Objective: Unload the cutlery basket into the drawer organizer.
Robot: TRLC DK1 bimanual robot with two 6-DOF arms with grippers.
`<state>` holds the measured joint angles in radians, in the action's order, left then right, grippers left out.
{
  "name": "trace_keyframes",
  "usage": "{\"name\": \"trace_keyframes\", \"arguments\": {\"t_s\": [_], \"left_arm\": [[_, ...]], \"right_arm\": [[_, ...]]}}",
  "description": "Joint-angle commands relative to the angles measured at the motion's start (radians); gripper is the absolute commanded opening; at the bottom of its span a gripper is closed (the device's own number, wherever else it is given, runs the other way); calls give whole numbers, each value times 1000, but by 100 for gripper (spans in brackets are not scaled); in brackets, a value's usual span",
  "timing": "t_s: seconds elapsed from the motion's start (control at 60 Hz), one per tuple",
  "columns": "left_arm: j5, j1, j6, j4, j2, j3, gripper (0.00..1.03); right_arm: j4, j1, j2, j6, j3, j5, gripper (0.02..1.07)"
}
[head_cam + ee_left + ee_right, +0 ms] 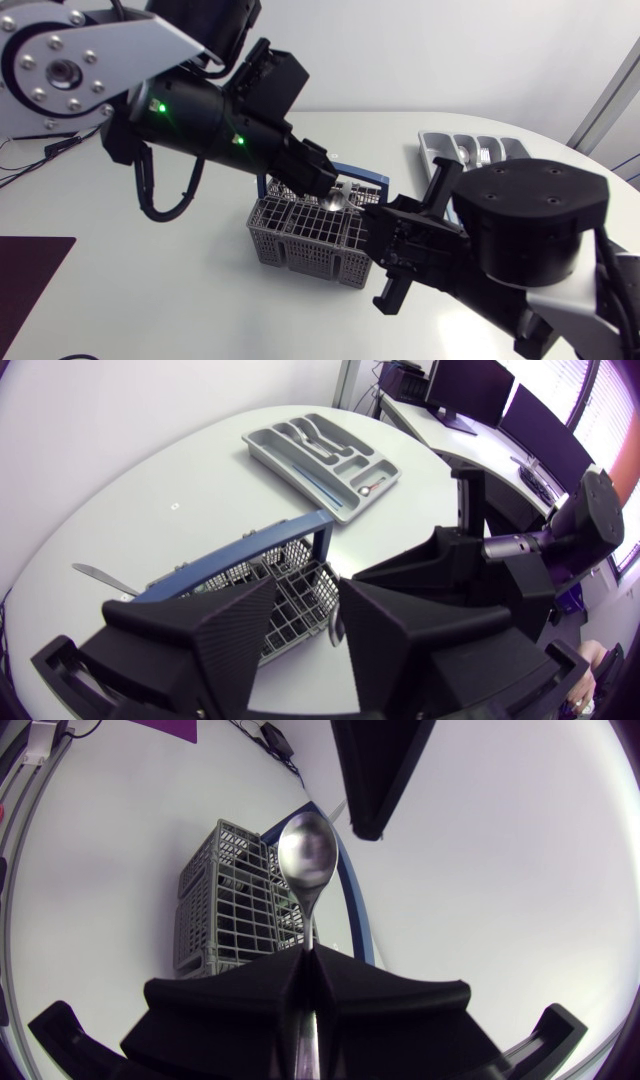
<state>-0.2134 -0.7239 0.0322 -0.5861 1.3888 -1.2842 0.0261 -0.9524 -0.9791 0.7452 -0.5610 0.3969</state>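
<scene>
The right gripper (306, 960) is clamped on the handle of a spoon (305, 850), its bowl over the cutlery basket (300, 235) in the middle of the table (200, 300); it looks lifted out, not yet stowed. The left gripper (308, 595) hangs spread and empty above the basket. At the far right edge, the drawer organizer (262, 452) already holds a few pieces; what remains in the basket is mostly hidden

The basket (305, 238) stands mid-worktop (200, 300); the organizer (428, 150) lies behind it to the right, well apart, with cutlery in it. The left arm's fingers (322, 185) hang spread above the basket's rear. The right arm's fingers (308, 975) clamp a spoon (307, 850), its bowl over the basket. What may be a knife (100, 574) sticks out of the basket, away from the organizer
</scene>
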Motion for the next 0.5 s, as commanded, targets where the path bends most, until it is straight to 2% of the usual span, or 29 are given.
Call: {"name": "trace_keyframes", "arguments": {"t_s": [0.0,0.117,0.2,0.217,0.3,0.483], "left_arm": [[-14,26,-31,-9,4,-49,87],[-14,64,-31,-17,-13,-73,90],[-14,100,-26,-24,-22,-79,91],[-14,116,-20,-24,-27,-76,91],[-12,146,-12,-24,-36,-61,91],[-12,196,14,-9,-74,11,92]], "right_arm": [[-38,-5,56,8,21,-3,8],[-112,26,146,8,55,-49,7],[-180,118,235,13,82,-139,8],[-213,178,272,22,92,-196,8],[-270,326,341,63,112,-320,7],[-385,817,390,246,125,-742,8]]}}
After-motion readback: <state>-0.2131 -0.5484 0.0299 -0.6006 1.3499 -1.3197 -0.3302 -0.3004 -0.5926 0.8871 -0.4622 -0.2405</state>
